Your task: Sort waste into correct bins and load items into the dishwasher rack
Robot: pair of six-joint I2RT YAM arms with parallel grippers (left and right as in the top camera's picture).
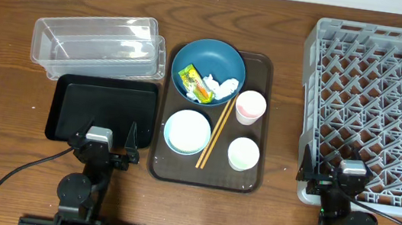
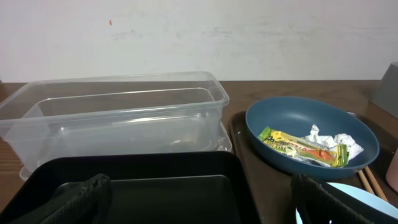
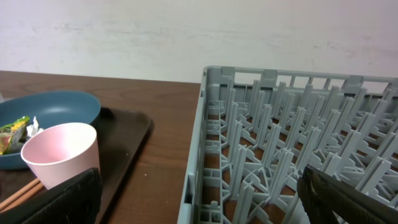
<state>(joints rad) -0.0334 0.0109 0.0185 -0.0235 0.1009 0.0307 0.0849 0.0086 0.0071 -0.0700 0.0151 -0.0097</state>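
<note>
The dark-blue bowl [image 1: 208, 70] sits on the brown serving tray and holds the yellow-green wrapper [image 1: 195, 83] and white tissue [image 1: 223, 87]; it also shows in the left wrist view [image 2: 311, 134]. The light-blue bowl [image 1: 187, 131], pinkish cup [image 1: 250, 107], white cup [image 1: 243, 154] and chopsticks [image 1: 216, 133] lie on the same tray. The clear tub [image 1: 98, 38] and black tray [image 1: 101, 112] lie at the left. The grey rack [image 1: 378, 111] stands at the right. My left gripper [image 1: 109, 143] is open over the black tray's near edge. My right gripper [image 1: 334, 173] is open at the rack's near-left corner.
The dark brown serving tray [image 1: 250, 181] lies in the middle between the bins and the rack. A strip of bare wooden table [image 1: 286, 123] separates the serving tray from the rack. Cables run from both grippers toward the front edge.
</note>
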